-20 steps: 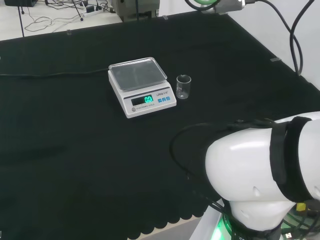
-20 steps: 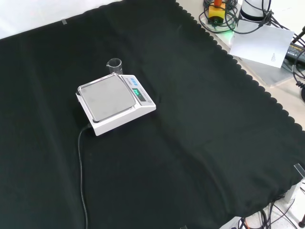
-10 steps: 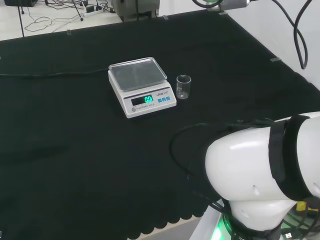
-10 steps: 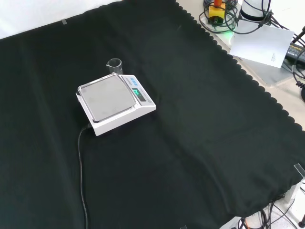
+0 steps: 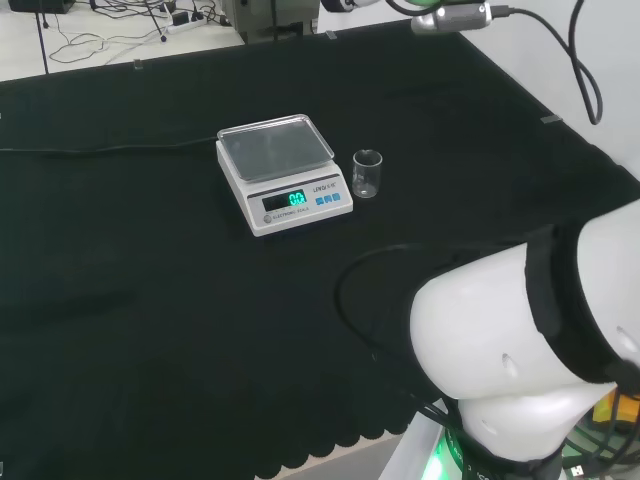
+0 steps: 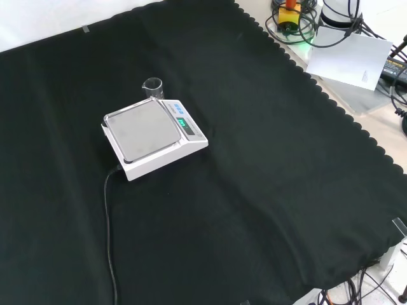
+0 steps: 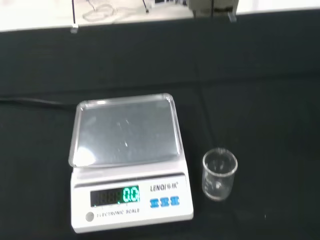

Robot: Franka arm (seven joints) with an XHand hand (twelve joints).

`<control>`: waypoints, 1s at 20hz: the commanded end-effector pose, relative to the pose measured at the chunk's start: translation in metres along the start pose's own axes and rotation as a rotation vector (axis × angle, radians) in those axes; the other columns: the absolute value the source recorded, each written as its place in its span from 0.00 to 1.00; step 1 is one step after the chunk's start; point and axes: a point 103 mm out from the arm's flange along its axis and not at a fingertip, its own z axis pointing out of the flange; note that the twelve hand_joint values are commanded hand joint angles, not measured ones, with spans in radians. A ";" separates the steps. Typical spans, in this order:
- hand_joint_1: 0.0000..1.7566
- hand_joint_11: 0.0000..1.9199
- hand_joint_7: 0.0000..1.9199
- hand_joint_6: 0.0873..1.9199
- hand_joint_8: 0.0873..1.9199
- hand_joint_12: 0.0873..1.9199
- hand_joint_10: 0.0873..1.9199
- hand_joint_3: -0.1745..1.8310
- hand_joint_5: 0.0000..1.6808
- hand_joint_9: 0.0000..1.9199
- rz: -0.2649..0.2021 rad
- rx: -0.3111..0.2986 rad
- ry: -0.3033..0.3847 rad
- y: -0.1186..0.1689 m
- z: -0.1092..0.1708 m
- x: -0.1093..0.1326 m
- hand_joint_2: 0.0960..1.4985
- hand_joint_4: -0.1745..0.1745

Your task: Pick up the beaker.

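Observation:
A small clear glass beaker (image 5: 367,173) stands upright on the black cloth, just right of a white scale in the head view. In the front view the beaker (image 6: 152,88) stands behind the scale's far corner. The wrist view looks down on the beaker (image 7: 219,174), which looks empty and stands apart from the scale.
A white digital scale (image 5: 283,172) with a bare steel pan and a lit green display sits mid-cloth; its black cable (image 6: 109,235) runs toward the front edge in the front view. The arm's white link (image 5: 520,350) bulks at the head view's lower right.
The arm's white link at the head view's lower right has shifted and turned a little. Beaker and scale have not moved.

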 end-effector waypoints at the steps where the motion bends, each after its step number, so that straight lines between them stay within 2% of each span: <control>1: 0.20 0.00 0.07 0.00 0.31 0.72 0.41 0.16 0.15 0.13 0.010 0.076 0.030 0.049 0.044 -0.025 0.62 0.57; 10: 0.23 0.00 0.10 0.00 0.31 0.73 0.40 0.16 0.17 0.14 -0.004 0.116 0.055 0.083 0.110 -0.024 0.61 0.54; 15: 0.27 0.00 0.11 0.00 0.31 0.74 0.40 0.16 0.19 0.16 0.004 0.106 0.025 0.097 0.144 -0.027 0.60 0.53; 20: 0.29 0.00 0.11 0.00 0.31 0.75 0.39 0.16 0.20 0.16 0.007 0.148 0.025 0.111 0.168 -0.031 0.59 0.52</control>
